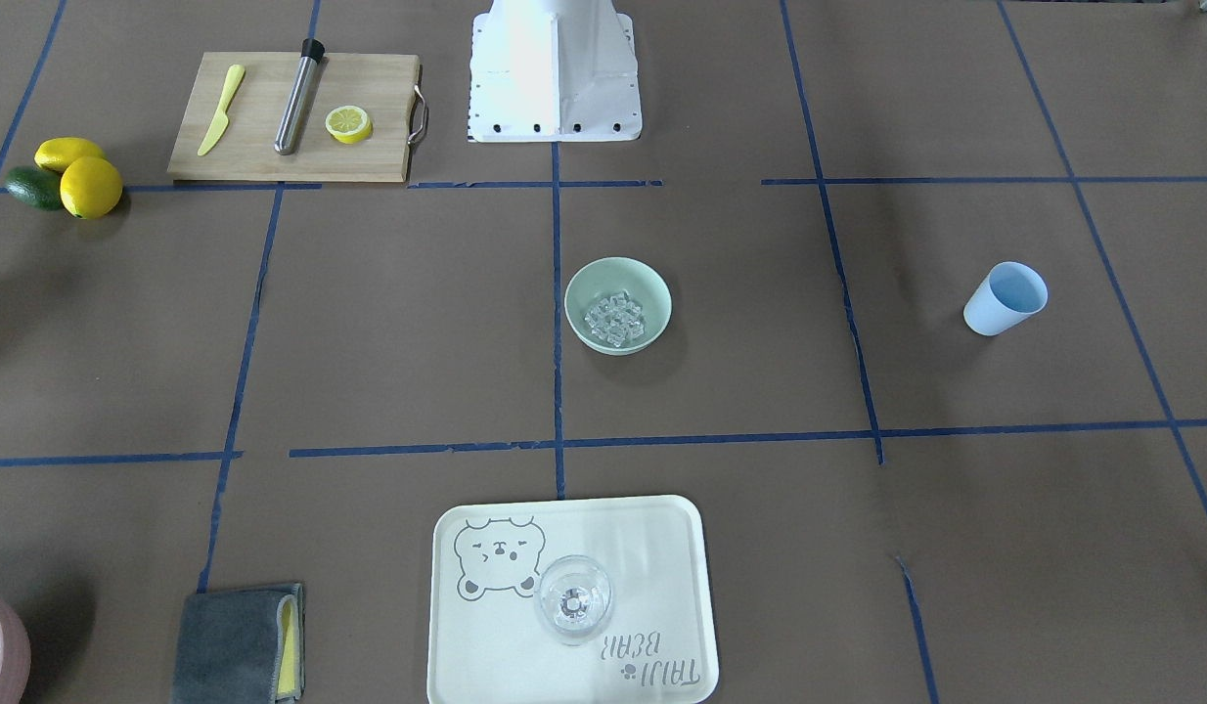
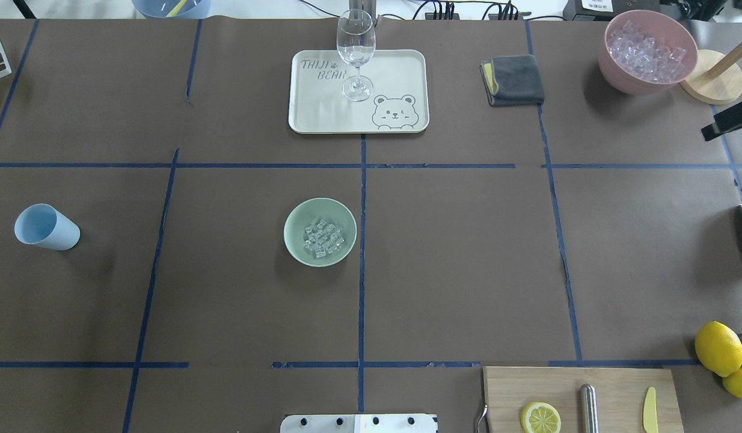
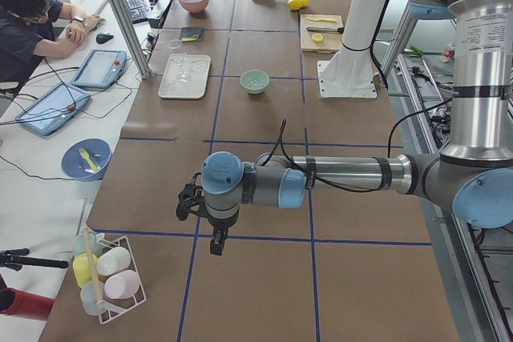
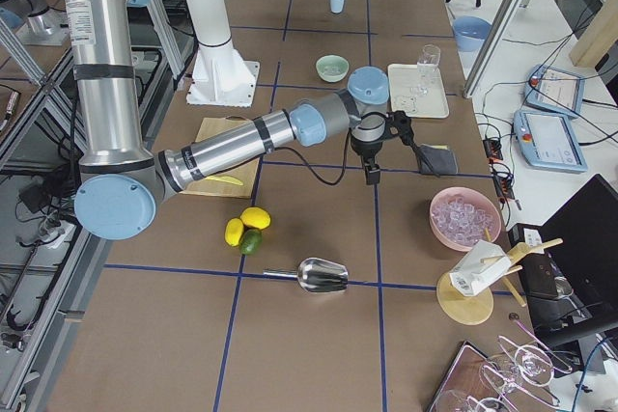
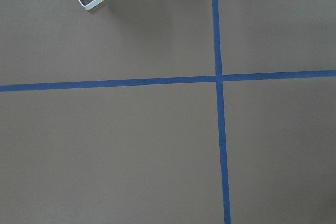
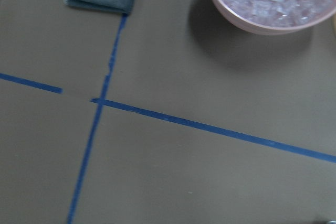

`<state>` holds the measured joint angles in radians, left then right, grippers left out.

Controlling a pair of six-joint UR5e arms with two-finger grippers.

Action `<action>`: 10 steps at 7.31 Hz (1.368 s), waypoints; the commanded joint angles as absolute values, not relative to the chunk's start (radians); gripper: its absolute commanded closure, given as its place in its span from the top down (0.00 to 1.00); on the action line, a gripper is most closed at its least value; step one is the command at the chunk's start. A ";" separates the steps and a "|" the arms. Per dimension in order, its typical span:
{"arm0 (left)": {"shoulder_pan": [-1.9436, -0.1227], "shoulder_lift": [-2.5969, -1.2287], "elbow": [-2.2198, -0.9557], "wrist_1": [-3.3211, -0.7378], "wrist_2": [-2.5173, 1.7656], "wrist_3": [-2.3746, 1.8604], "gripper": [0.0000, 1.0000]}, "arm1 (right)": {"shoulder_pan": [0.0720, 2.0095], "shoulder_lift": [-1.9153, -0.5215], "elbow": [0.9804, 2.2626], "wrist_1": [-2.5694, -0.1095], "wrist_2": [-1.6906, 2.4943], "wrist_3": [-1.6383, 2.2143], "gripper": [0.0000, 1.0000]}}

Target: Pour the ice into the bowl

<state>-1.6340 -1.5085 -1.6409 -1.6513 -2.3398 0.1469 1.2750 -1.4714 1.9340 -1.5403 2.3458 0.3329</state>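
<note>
Now, the ice (image 2: 323, 239): a heap of clear cubes lying inside the bowl (image 2: 296, 218), with none seen loose on the counter (image 2: 467, 270) around it.
Bowl: upright near the counter's middle, just beside the central tape line, well apart from every edge.
Left pincer (image 3: 184, 202): hangs over bare counter toward the left end. I see nothing in it, and I cannot tell how far open it is.
Right pincer (image 4: 415, 153): hangs over the counter's right part, near the grey cloth (image 4: 436, 159). Its opening cannot be told either, and nothing is evidently held.
Stage: the pour looks done to me.
Risk, bowl: an arm swinging low across the middle could clip the rim and scatter cubes.
Risk, cup: the light blue cup (image 2: 46, 227) by the left end looks light, so a passing left arm could tip it.
Risk, tub: the pink tub (image 2: 646, 51) of ice at the far right corner sits within likely reach of the right arm.
</note>
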 commanded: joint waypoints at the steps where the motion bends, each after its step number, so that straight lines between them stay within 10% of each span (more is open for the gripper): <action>1: -1.634 -1.508 -1.641 -1.654 -2.342 0.179 1.00 | 1.086 -1.347 1.989 -1.540 2.318 0.652 1.00; 5: -1.634 -1.511 -1.643 -1.655 -2.344 0.179 1.00 | 0.616 -1.096 1.953 -1.551 1.903 1.186 1.00; 10: -1.634 -1.514 -1.644 -1.658 -2.344 0.183 1.00 | 0.422 -0.781 1.581 -1.542 1.710 1.402 1.00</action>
